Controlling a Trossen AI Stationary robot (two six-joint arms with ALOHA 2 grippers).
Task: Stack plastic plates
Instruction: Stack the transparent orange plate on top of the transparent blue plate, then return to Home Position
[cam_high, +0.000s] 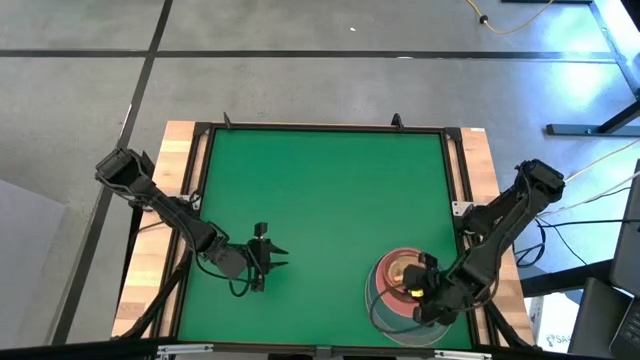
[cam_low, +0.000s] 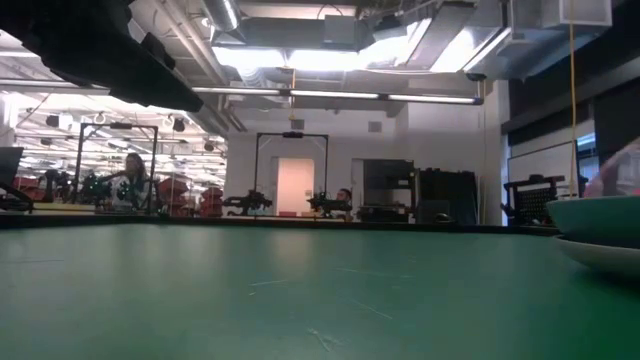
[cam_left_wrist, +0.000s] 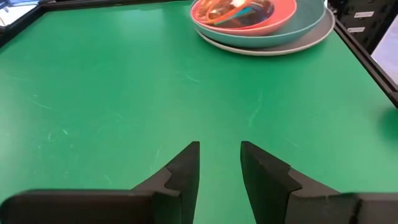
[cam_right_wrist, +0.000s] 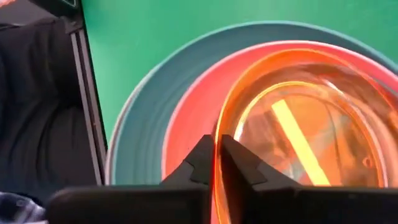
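A stack of plates (cam_high: 385, 300) sits near the table's near right corner. It has a grey plate (cam_left_wrist: 292, 45) at the bottom, then a teal-grey plate (cam_right_wrist: 143, 124), a pink plate (cam_right_wrist: 193, 112) and small translucent plates inside. My right gripper (cam_high: 418, 292) is over the stack and shut on an amber striped plate (cam_right_wrist: 298, 124). My left gripper (cam_high: 272, 258) is open and empty well above the mat at the near left; its fingers (cam_left_wrist: 186, 168) point toward the stack. The stack's edge also shows in the low view (cam_low: 600, 225). My right gripper pinches the amber plate's rim (cam_right_wrist: 217, 149) between its two fingers, one finger inside the rim and one outside. The fingers come from the table's near right side, slanting down. The plate lies over the pink plate; whether it rests there I cannot tell.
The green mat (cam_high: 320, 200) is bounded by a black frame (cam_high: 200, 200), with wooden table edges (cam_high: 175, 180) outside it. The stack sits close to the frame's right rail (cam_right_wrist: 87, 112).
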